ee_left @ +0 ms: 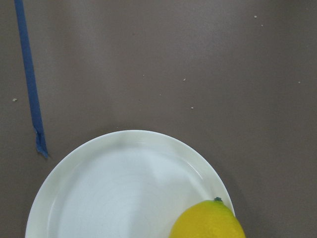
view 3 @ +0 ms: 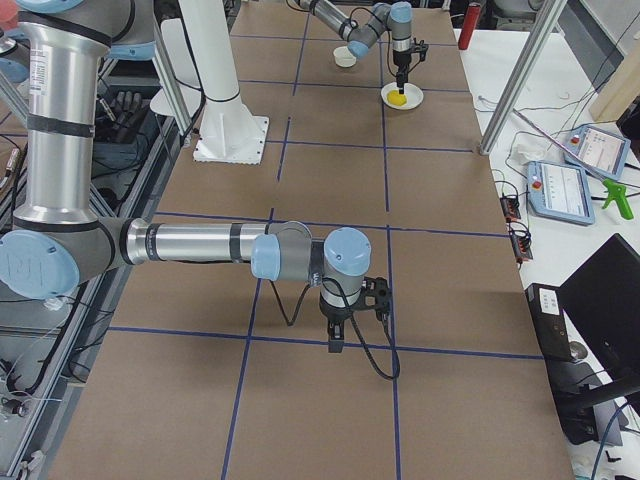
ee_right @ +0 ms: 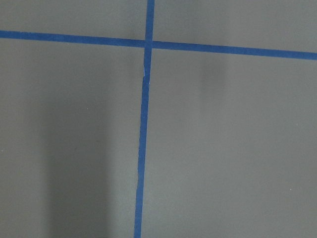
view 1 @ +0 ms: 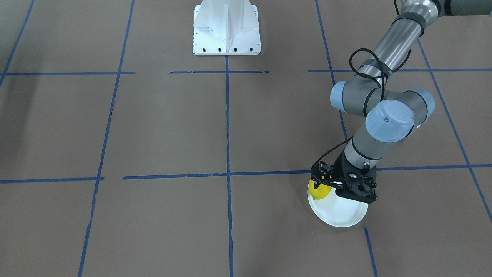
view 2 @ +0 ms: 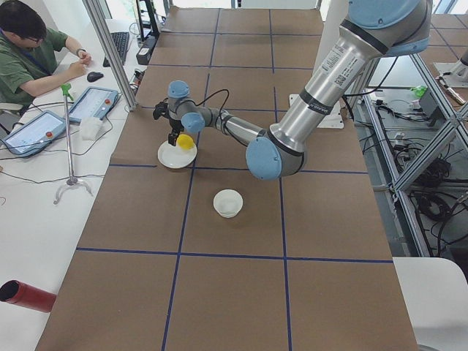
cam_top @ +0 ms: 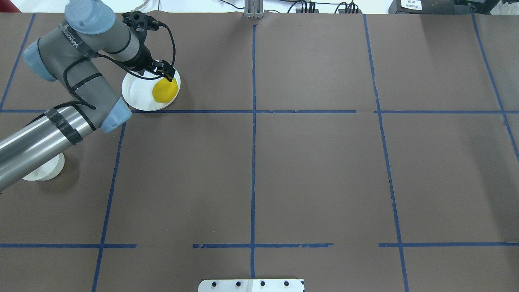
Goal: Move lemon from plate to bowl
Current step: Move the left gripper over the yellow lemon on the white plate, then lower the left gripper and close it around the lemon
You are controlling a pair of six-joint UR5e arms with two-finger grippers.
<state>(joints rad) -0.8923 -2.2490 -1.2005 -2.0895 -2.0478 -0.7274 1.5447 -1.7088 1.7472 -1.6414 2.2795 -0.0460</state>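
Observation:
The yellow lemon (cam_top: 165, 91) lies on the right side of the flat white plate (cam_top: 138, 95) at the far left of the table. My left gripper (cam_top: 168, 76) hangs just over the lemon's far edge, open, with nothing in it. From the front the lemon (view 1: 319, 191) peeks out under the gripper (view 1: 323, 183) on the plate (view 1: 340, 213). The left wrist view shows the lemon (ee_left: 208, 221) and the plate (ee_left: 124, 193) but no fingers. The small deep bowl (view 2: 228, 202) stands apart, half hidden under my left arm in the overhead view (cam_top: 44, 170). My right gripper (view 3: 336, 342) points down at bare table; I cannot tell its state.
The table is brown paper with a blue tape grid (cam_top: 253, 121). The white robot base (view 1: 226, 29) stands at the middle of the robot's side. An operator (view 2: 29, 51) sits beyond the table's far edge with tablets.

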